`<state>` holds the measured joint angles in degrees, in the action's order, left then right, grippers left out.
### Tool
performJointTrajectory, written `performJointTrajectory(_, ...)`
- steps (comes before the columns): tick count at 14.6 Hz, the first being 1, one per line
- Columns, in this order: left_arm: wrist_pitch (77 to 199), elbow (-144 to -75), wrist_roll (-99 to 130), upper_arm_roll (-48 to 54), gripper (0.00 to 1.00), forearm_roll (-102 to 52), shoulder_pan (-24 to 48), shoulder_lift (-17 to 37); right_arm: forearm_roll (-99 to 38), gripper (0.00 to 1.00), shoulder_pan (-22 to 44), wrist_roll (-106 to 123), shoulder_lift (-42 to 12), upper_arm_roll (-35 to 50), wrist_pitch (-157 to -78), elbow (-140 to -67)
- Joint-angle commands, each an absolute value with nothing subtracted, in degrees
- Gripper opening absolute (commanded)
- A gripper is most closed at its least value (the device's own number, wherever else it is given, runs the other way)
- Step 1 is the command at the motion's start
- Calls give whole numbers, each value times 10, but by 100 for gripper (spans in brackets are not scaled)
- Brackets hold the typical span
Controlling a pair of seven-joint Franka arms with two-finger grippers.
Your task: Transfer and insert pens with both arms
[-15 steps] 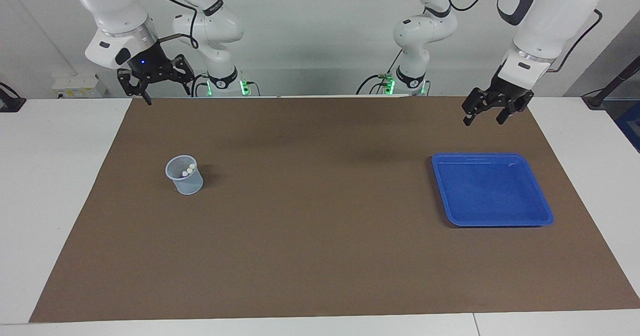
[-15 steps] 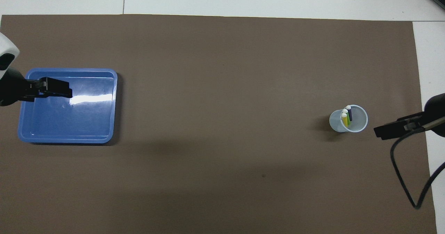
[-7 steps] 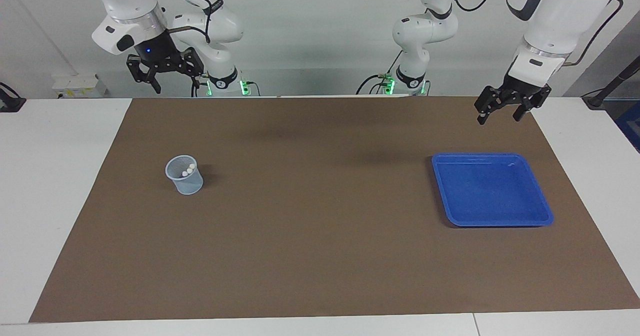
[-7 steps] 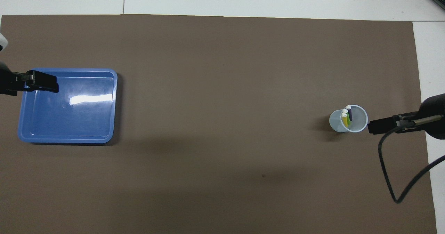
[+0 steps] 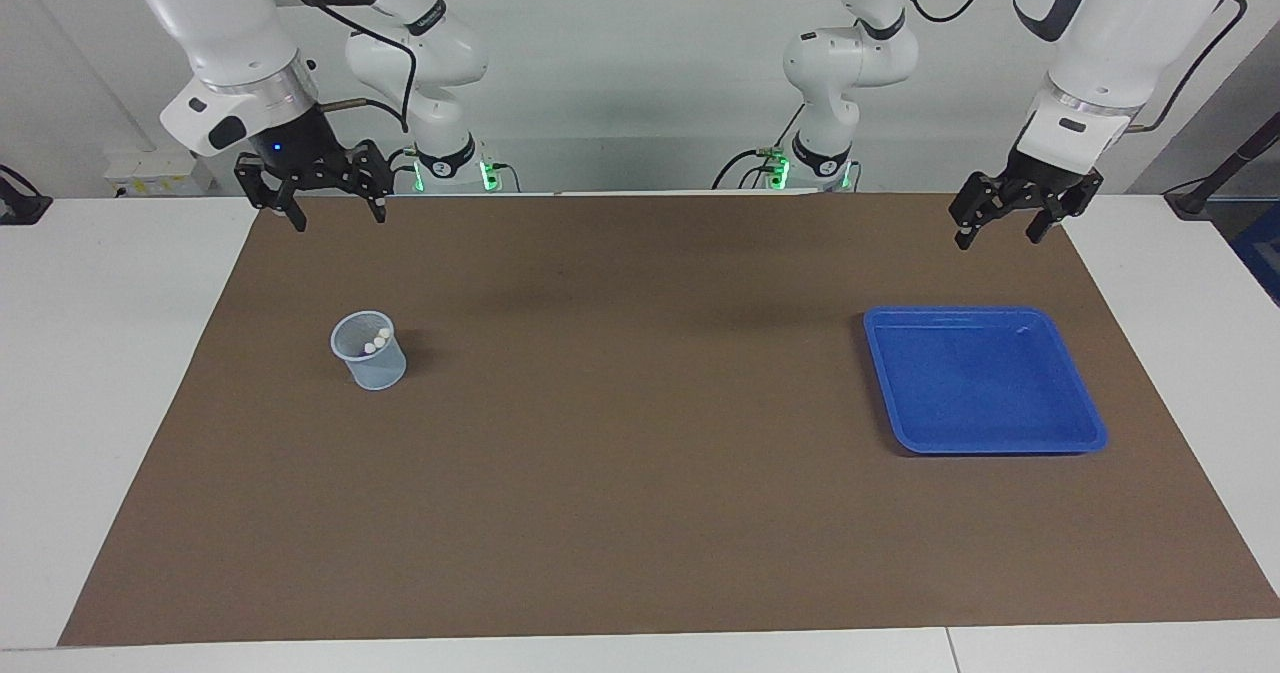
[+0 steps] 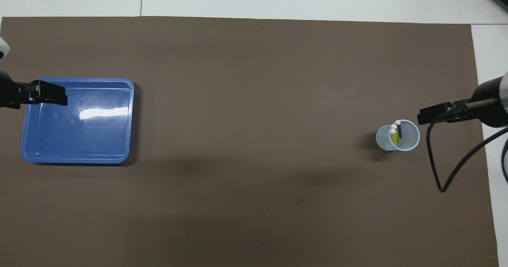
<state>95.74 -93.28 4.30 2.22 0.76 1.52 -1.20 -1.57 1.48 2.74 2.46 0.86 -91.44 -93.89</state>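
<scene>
The bench [image 5: 120, 403] was white, covered by a brown mat [image 5: 640, 513]; a pale wall stood at the robots' end. The blue tray [image 5: 1085, 423] lay empty at the left arm's end, presumably the emptied source. The cup [image 5: 380, 371], at the right arm's end, held all three pens [image 6: 395, 134] upright, caps up. The left claw [image 5: 1000, 228] hung wide and empty over the mat near the tray; the right claw [image 5: 338, 215], also wide and empty, hung over the mat's edge, clear of the cup.

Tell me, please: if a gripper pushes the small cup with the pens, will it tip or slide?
The cup looks thin, pale and small, so it is probably light and slides easily on the mat. Three pens stand upright in it, caps near the rim, so a push high up might tip it.
</scene>
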Motion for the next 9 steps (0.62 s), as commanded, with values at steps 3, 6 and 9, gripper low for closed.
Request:
performJointTrajectory(3,947,-917,39,-13,100,19,51,-5,-11,100,11,21,16,13,-923,-934)
performJointTrajectory(6,950,-918,39,-11,100,18,51,-6,-10,100,10,20,19,14,-923,-934)
performJointTrajectory(9,958,-914,39,-11,100,11,50,-4,-10,100,10,20,19,13,-929,-937)
